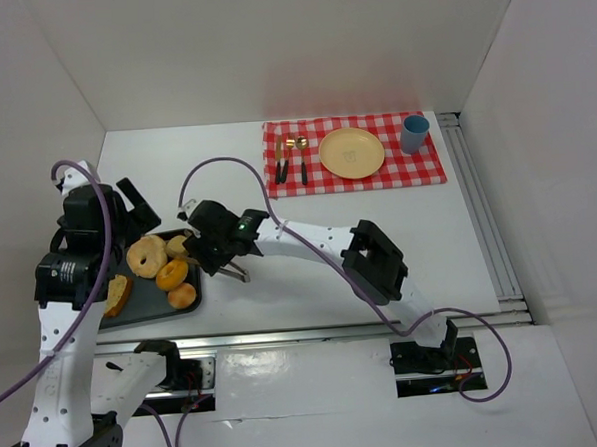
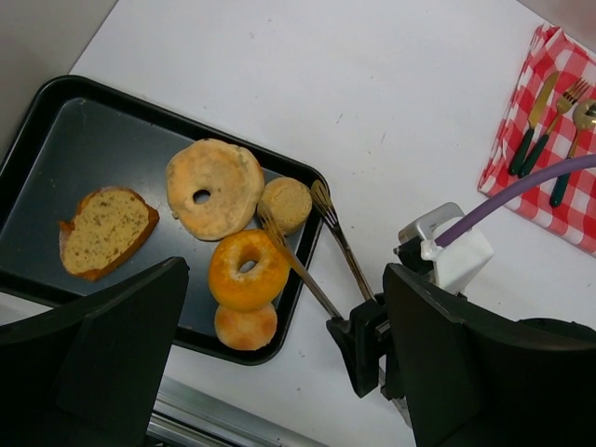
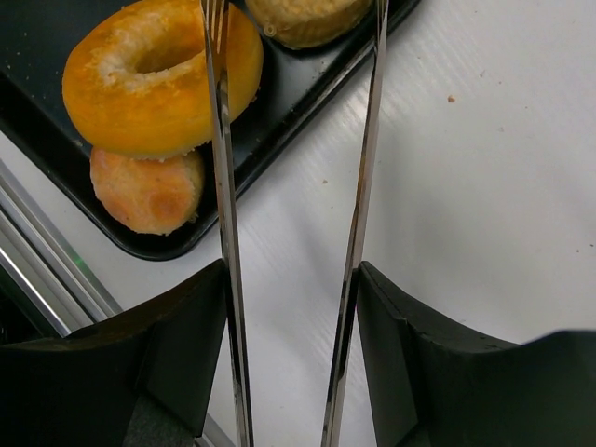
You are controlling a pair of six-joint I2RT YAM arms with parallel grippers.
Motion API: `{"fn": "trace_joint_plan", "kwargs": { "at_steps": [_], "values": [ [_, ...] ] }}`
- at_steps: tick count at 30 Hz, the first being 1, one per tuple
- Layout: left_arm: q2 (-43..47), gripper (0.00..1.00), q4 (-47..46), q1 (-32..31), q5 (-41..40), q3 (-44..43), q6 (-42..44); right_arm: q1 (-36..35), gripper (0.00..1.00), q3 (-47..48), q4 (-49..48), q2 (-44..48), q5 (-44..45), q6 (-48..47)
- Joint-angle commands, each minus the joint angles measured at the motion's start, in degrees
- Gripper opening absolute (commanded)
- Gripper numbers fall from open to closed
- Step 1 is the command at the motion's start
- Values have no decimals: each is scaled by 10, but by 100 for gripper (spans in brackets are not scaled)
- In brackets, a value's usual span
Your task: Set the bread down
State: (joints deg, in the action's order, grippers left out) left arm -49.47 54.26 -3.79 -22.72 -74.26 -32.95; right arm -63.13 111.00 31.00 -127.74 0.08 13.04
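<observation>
A black tray [image 1: 143, 310] holds a pale bagel [image 2: 214, 187], an orange bagel [image 2: 247, 269], a bread slice [image 2: 104, 230], a small round roll [image 2: 285, 204] and another roll [image 2: 245, 327]. My right gripper [image 3: 291, 279] is closing on metal tongs [image 3: 222, 168] and sits by the tray's right edge [image 1: 220, 256]. The tongs [image 2: 340, 247] are spread, with one tip on each side of the small round roll. My left gripper [image 2: 284, 307] is open and empty above the tray's far side.
A red checked placemat [image 1: 425, 162] at the back right carries a yellow plate [image 1: 352, 152], cutlery [image 1: 293, 156] and a blue cup [image 1: 414, 133]. White walls enclose the table. A metal rail [image 1: 314, 333] runs along the near edge.
</observation>
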Motion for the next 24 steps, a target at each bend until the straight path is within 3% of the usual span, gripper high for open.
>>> {"fn": "trace_joint_plan", "kwargs": {
  "at_steps": [1,9,18,24],
  "values": [
    [10,99,-6,-2,-10,3,14,-9,62,28,14,9,6,-14],
    [15,99,-6,-2,-10,3,14,-9,62,79,41,-34,6,-20],
    [25,99,6,-2,-10,15,14,-21,39,73,42,-5,13,-28],
    [25,99,11,-2,-10,-5,9,-26,34,38,11,53,36,-21]
  ]
}}
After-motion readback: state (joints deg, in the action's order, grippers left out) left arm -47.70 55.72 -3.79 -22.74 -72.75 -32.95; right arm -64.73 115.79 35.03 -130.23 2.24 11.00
